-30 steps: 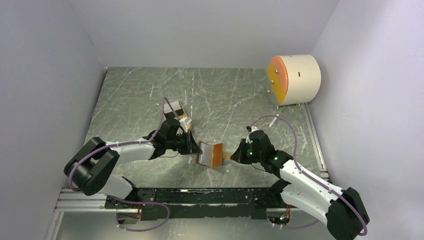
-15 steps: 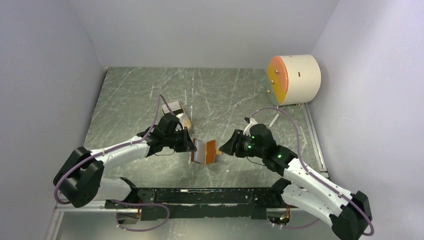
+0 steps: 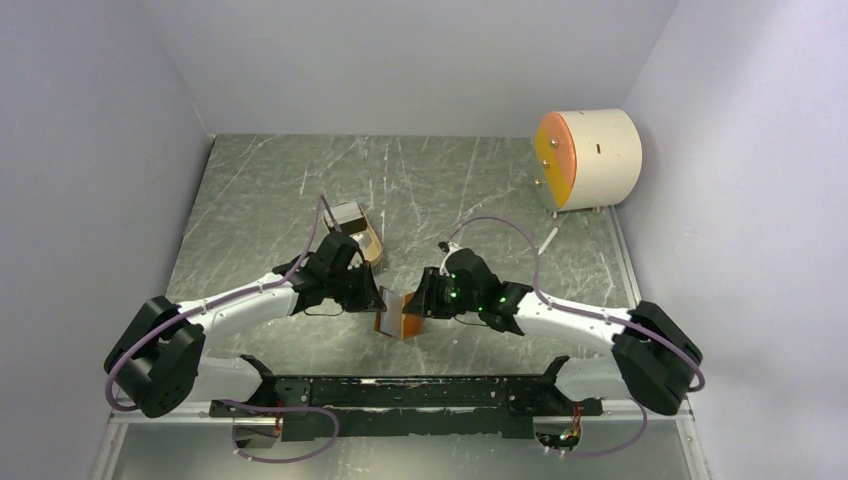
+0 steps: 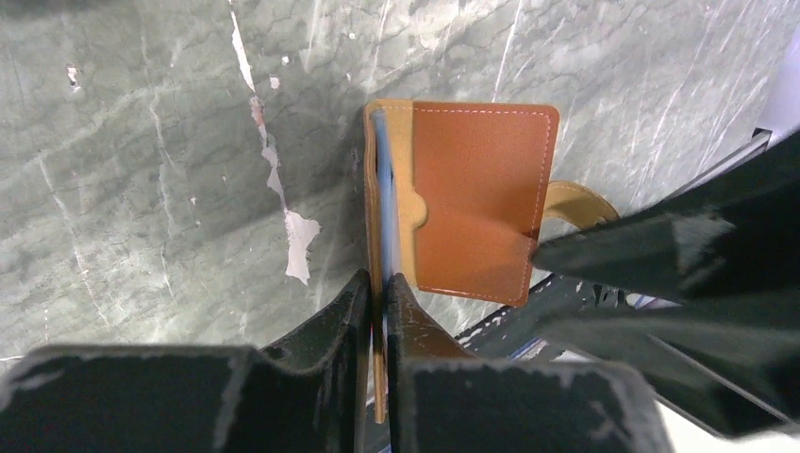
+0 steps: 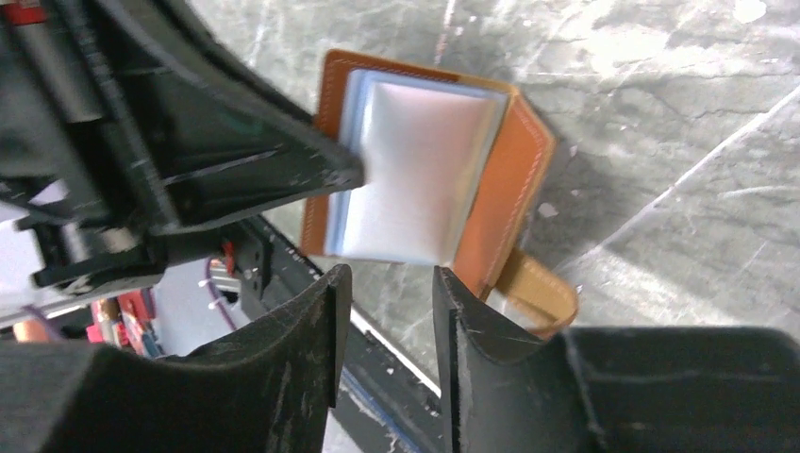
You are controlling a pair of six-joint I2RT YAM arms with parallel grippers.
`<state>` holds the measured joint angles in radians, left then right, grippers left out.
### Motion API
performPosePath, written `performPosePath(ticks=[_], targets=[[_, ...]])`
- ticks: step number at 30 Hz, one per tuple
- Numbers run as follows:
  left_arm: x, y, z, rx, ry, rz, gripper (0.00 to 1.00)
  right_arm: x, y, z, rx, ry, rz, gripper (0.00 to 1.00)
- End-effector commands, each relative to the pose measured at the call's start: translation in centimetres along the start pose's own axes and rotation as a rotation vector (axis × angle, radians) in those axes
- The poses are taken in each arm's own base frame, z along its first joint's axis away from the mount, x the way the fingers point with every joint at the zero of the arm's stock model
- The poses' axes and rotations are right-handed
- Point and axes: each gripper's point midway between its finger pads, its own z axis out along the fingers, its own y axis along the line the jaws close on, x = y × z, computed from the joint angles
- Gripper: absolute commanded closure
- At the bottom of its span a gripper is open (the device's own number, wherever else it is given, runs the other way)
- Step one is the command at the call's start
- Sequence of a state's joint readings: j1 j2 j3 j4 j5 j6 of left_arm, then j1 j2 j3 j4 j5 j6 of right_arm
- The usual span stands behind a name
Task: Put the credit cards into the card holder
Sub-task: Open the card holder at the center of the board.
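The reddish-brown card holder (image 3: 396, 323) stands half-folded on its edge between my two grippers. My left gripper (image 3: 381, 302) is shut on one flap of it; the left wrist view shows that flap's edge pinched between the jaws (image 4: 378, 288) and the other flap (image 4: 481, 208) spread out. A pale blue card (image 5: 415, 170) sits inside the holder (image 5: 514, 179). My right gripper (image 5: 389, 283) is open and empty, just short of the card's near edge, and shows in the top view (image 3: 418, 304). More cards (image 3: 347, 213), dark grey and whitish, lie in the tan tray.
The tan oval tray (image 3: 366, 243) sits just beyond my left gripper. A white cylinder with an orange face (image 3: 585, 158) stands at the back right corner. The black base rail (image 3: 420, 392) runs along the near edge, close below the holder.
My right arm has swung left and now sits right against the card holder. The holder has shifted slightly left and nearer, and folded narrower. My left gripper has kept its hold.
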<state>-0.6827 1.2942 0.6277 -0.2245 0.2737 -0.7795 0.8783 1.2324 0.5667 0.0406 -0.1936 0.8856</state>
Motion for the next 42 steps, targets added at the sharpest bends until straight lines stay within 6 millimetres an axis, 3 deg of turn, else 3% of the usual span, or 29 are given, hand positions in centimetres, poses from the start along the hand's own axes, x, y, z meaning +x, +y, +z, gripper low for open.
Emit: performPosePath(ticks=[1,6,9,14,20,24,38,42], targets=[[-0.4,-1.9,-0.4,0.068,-0.005,0.01,0.86,-0.3,-1.1,2.0,0.028,-0.011,-0.068,0.62],[-0.3,-2.9,-0.3,0.15,-0.023,0.008,0.82,1.6,-3.2,3.2,0.053,0.04,-0.049,0.64],[-0.7,-2.2,0.0,0.12,-0.05,0.02,0.81,2.0,-4.0,3.4,0.066,0.036,-0.039,0.64],[-0.8,-3.2,-0.1,0.181,-0.05,0.058,0.74,2.4,-4.9,3.8,0.084,0.049,-0.051,0.65],[-0.8,-2.7,0.4,0.153,-0.045,0.062,0.77,2.5,-5.0,4.1,0.082,0.052,-0.055,0.66],[-0.6,-1.8,0.6,0.118,-0.037,0.069,0.72,2.2,-4.6,4.2,0.076,0.049,-0.065,0.66],[-0.6,-3.5,0.9,0.206,-0.015,0.084,0.58,2.0,-4.6,4.6,0.089,0.06,-0.081,0.66],[-0.6,-2.9,1.3,0.173,-0.011,0.081,0.6,2.0,-4.6,4.4,0.099,0.064,-0.088,0.66]])
